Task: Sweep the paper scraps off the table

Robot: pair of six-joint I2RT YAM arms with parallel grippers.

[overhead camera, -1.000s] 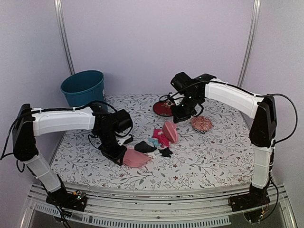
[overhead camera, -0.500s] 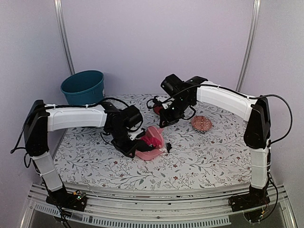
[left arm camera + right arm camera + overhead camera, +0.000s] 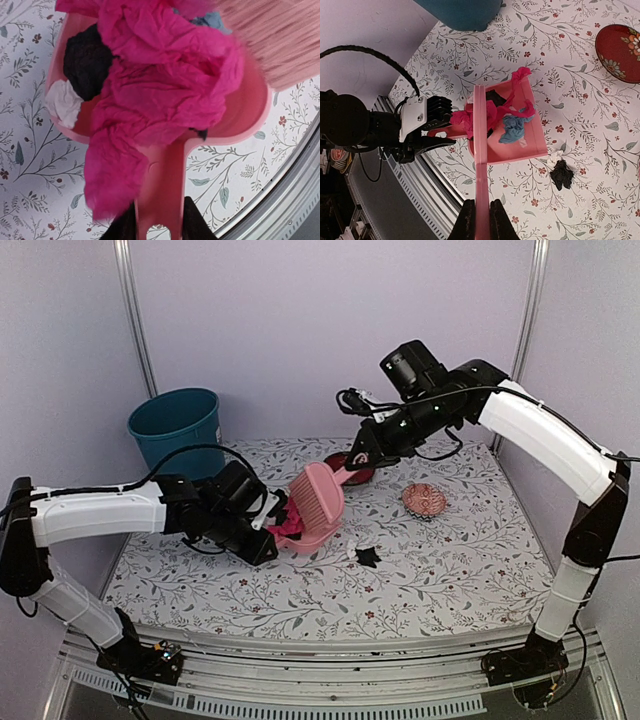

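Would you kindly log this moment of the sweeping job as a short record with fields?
left gripper: shut on handle of pink plastic dustpan
right gripper: shut on handle of pink brush
in dustpan: crumpled paper scraps, hot pink, black, white, light blue
brush bristles: over the dustpan
on patterned table: black and white leftover scraps beside the dustpan
teal round bin: at far-left corner
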